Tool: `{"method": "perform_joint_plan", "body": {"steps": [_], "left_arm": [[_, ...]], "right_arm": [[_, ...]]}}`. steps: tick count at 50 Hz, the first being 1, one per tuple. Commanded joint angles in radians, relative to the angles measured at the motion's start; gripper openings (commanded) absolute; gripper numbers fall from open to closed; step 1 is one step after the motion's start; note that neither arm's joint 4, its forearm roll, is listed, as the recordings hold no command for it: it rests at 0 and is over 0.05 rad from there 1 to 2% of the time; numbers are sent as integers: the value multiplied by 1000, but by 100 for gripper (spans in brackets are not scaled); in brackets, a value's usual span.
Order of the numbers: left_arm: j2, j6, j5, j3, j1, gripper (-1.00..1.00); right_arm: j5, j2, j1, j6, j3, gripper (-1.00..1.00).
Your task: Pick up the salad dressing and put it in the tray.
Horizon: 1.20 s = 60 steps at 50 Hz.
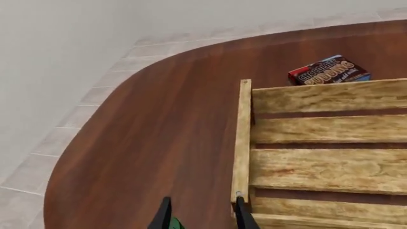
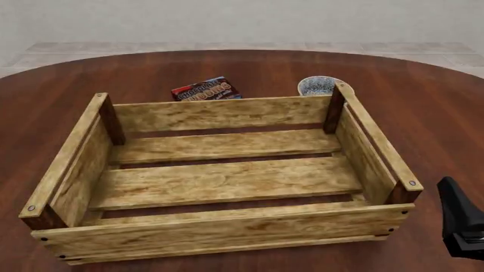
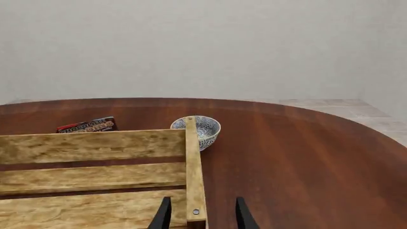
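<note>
We only catch a green sliver of the dressing (image 1: 175,223) at the bottom edge, between the left end effector's (image 1: 202,220) wide-spread, unclamped fingers, just outside the tray (image 1: 241,133). Its axis is hidden. The right end effector (image 3: 200,217) gapes empty, farther off.

Large light-wood slatted crate (image 2: 219,187) mid-table on round dark-wood table (image 2: 423,107), nothing visible inside. Flat chocolate pudding box (image 2: 206,90) just behind crate's far wall, left of centre. Round patterned white bowl (image 2: 318,85) behind far-right corner post. Black right arm (image 2: 461,224) right of crate's near corner.
</note>
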Motion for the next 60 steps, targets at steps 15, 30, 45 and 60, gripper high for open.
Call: {"method": "perform_joint_plan", "body": {"steps": [15, 30, 45, 60], "left_arm": [[41, 66, -26, 77, 233, 100], [176, 5, -222, 203, 306, 100], [263, -15, -331, 290, 382, 100], [354, -25, -455, 394, 429, 100]], "right_arm": [[0, 0, 0, 0, 0, 100], [0, 0, 0, 0, 0, 100], [0, 0, 0, 0, 0, 100], [0, 0, 0, 0, 0, 100]]}}
